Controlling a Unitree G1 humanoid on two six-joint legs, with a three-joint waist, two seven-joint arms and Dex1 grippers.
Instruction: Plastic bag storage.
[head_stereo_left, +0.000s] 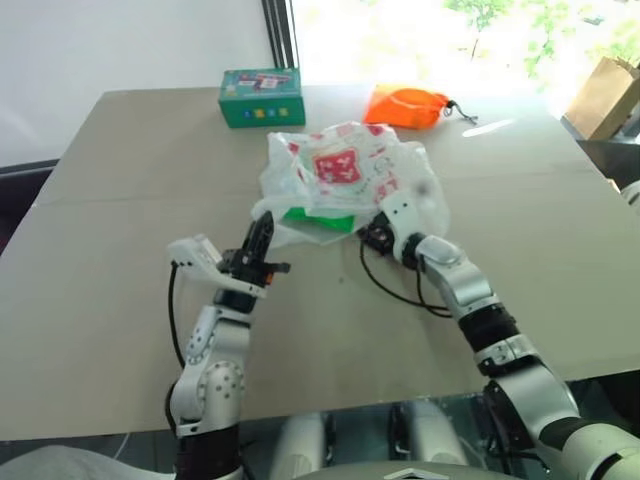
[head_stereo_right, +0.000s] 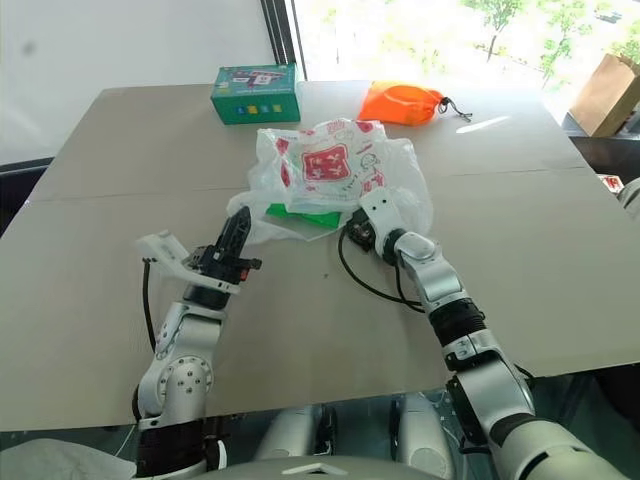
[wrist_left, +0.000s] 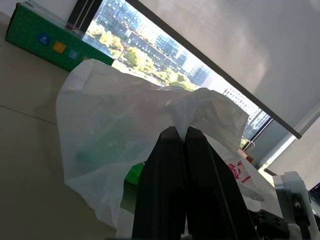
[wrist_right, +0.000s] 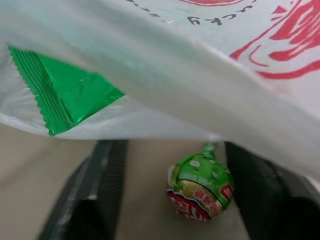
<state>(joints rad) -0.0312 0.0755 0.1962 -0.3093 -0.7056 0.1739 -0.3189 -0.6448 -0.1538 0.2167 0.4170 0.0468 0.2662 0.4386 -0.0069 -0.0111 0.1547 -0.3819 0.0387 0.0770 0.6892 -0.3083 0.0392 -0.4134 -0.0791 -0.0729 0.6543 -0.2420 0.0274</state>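
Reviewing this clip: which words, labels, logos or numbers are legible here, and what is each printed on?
No text here can be read with confidence.
Thin translucent-white plastic bag: square red logo and dark lettering, too blurred to read.
Small green wrapped lollipop: red-and-cream label with characters, illegible.
Green cardboard box: small coloured squares and print, too small.
Shiny green snack packet: no print visible.
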